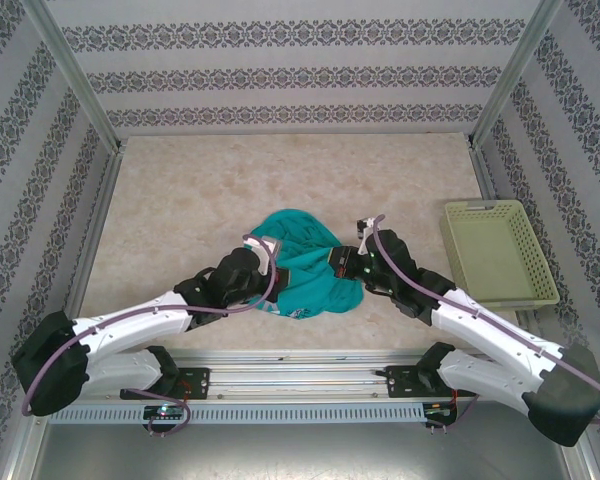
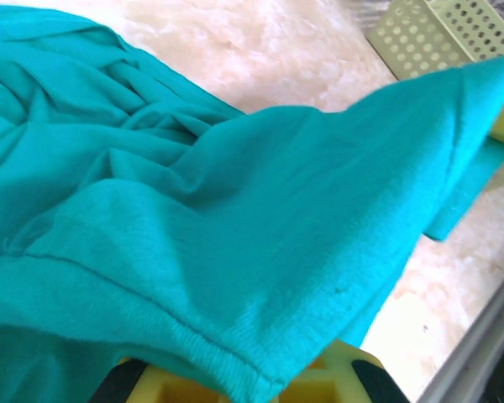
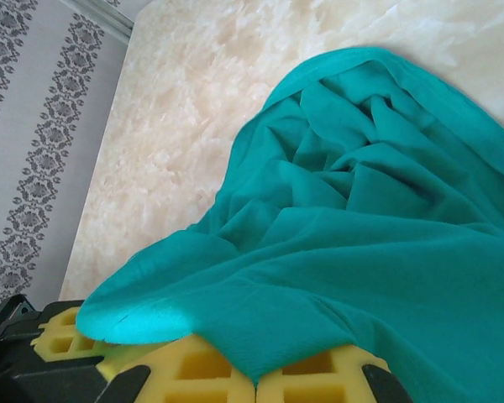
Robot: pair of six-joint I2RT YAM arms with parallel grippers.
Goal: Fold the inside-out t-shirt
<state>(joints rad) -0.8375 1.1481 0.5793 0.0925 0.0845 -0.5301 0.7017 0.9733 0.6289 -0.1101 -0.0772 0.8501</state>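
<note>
No text, label, brand, number or sign can be read on any surface in these views.

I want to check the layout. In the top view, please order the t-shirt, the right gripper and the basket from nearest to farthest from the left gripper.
1. t-shirt, touching the left gripper.
2. right gripper, across the shirt.
3. basket, far right.
</note>
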